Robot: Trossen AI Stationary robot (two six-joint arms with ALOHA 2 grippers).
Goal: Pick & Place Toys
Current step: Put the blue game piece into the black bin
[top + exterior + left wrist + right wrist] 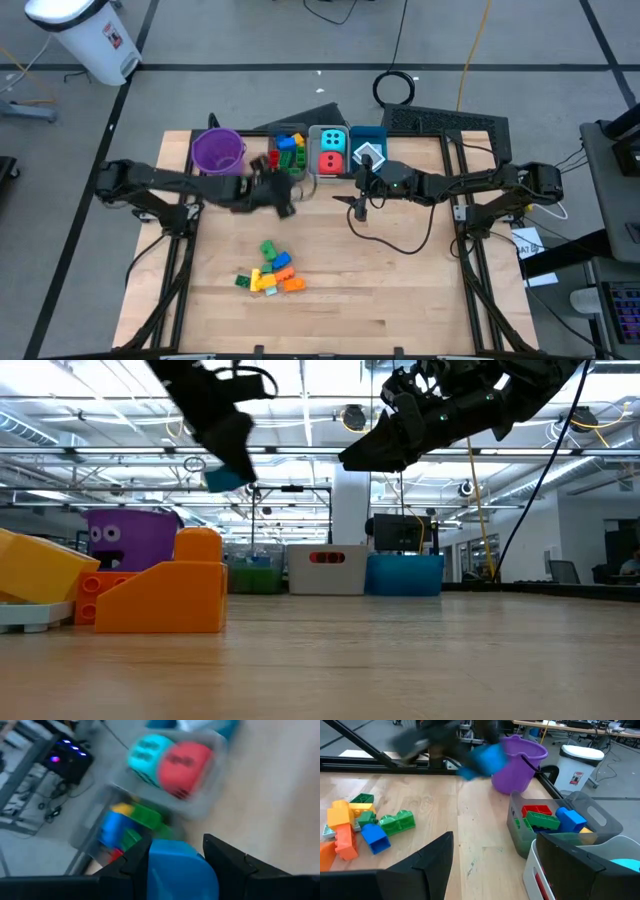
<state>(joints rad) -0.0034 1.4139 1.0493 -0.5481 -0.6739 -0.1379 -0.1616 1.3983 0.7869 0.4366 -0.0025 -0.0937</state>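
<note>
My left gripper [284, 203] is shut on a blue brick [176, 870] and hangs in the air just in front of the grey bin [290, 152], which holds several bricks [542, 819]. The brick also shows in the low view [228, 478] and in the right wrist view [487, 758]. The white bin [331, 150] holds a cyan die [149, 751] and a red die [184, 764]. The blue bin [368, 150] holds white flat pieces. A pile of loose bricks [268, 272] lies on the table nearer the front. My right gripper [359, 208] is open and empty, above the table in front of the bins. My left gripper pinches the blue brick by two opposite sides [152, 865] between its two fingers [226, 859]. The brick is lifted clear of the table, high above it in the low view.
A purple bucket [218, 152] stands left of the grey bin at the table's far side. An orange brick [165, 595] and a yellow brick [35, 570] of the pile lie close to the low camera. A cable [400, 240] lies on the table under the right arm.
</note>
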